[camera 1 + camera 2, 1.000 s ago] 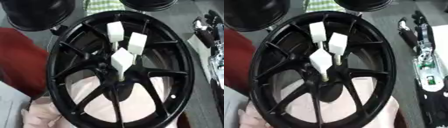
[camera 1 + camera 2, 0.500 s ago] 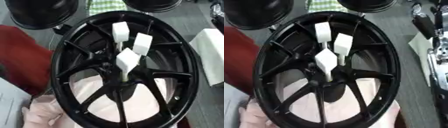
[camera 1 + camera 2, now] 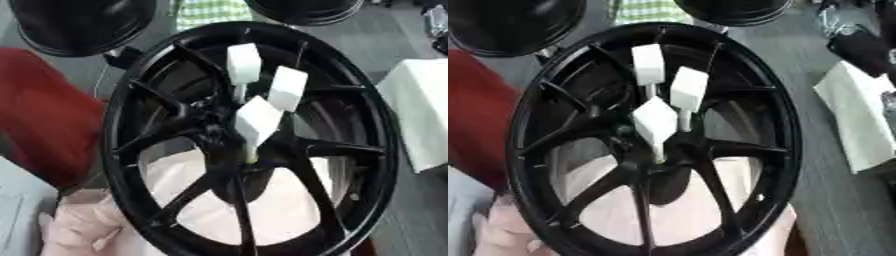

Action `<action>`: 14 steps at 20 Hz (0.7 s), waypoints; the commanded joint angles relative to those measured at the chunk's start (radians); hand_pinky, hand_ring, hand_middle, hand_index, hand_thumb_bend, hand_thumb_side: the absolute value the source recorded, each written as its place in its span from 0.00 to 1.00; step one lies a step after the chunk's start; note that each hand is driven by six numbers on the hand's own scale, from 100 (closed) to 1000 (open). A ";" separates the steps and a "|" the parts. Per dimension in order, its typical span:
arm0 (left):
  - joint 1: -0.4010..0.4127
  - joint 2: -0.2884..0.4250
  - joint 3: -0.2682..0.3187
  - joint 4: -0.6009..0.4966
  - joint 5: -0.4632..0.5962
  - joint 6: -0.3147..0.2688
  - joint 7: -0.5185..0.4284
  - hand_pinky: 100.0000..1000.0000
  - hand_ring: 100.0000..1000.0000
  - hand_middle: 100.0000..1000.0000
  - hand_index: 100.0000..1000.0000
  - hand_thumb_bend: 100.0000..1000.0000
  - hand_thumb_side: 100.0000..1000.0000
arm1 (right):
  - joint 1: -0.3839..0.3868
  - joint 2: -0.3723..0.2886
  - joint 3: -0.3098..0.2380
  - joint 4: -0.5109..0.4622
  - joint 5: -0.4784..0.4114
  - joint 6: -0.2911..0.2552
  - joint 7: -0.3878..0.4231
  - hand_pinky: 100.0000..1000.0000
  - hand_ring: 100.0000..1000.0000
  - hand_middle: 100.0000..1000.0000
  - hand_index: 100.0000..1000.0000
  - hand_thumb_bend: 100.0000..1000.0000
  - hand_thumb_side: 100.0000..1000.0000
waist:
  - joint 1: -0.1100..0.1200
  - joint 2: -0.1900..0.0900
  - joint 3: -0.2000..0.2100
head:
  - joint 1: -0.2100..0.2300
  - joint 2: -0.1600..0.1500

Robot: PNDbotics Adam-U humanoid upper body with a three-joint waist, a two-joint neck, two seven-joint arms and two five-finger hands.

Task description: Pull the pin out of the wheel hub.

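A black multi-spoke wheel hub [image 3: 254, 145] fills the middle of both views, its face toward the camera and its rim running from near the top edge down past the bottom. Three white pins stand in its centre, each with a flat, block-shaped white head on a thin stem. The upper pin [image 3: 244, 64] rises highest, its stem dropping toward the hub centre. The right pin [image 3: 287, 89] sits just beside it, lower and to the right. The lowest pin [image 3: 258, 121] is nearest the centre, its head turned diamond-wise and its stem ending at the dark middle where the spokes meet. All three are still seated in the hub.

Neither robot hand can be made out for certain in either view, so its opening cannot be told. At the upper right of the right eye view a dark, blurred shape [image 3: 864, 47] shows; what it is cannot be told.

Behind the spokes lies pale pink cloth [image 3: 262, 210], bunching at the lower left. A red surface [image 3: 44, 115] shows at the left. Two more black wheels lie at the top: one at upper left [image 3: 83, 22], one at upper right [image 3: 302, 9], with a green-and-white checked cloth [image 3: 208, 11] between them. A white sheet [image 3: 855, 115] lies at the right on the grey tabletop [image 3: 798, 50]
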 commanded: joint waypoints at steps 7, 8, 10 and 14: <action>0.020 0.069 0.018 -0.035 -0.023 -0.035 0.003 0.50 0.53 0.43 0.68 0.00 0.70 | -0.003 -0.271 0.116 -0.024 0.144 -0.146 0.144 0.94 1.00 0.87 0.90 0.00 0.13 | -0.024 0.010 0.004 | 0.002 -0.030; 0.022 0.071 0.018 -0.036 -0.025 -0.037 0.003 0.50 0.53 0.43 0.68 0.00 0.70 | -0.004 -0.297 0.128 -0.024 0.160 -0.161 0.160 0.94 1.00 0.87 0.90 0.00 0.15 | -0.024 0.011 0.008 | 0.003 -0.032; 0.025 0.074 0.018 -0.037 -0.028 -0.040 0.004 0.50 0.53 0.43 0.68 0.00 0.70 | -0.009 -0.347 0.148 -0.024 0.191 -0.192 0.191 0.94 1.00 0.87 0.89 0.00 0.18 | -0.025 0.012 0.016 | 0.003 -0.036; 0.034 0.072 0.021 -0.037 -0.031 -0.047 0.006 0.50 0.53 0.43 0.68 0.00 0.71 | -0.040 -0.523 0.089 -0.024 0.082 -0.292 0.307 0.94 1.00 0.87 0.89 0.00 0.19 | -0.019 0.014 0.027 | 0.005 -0.044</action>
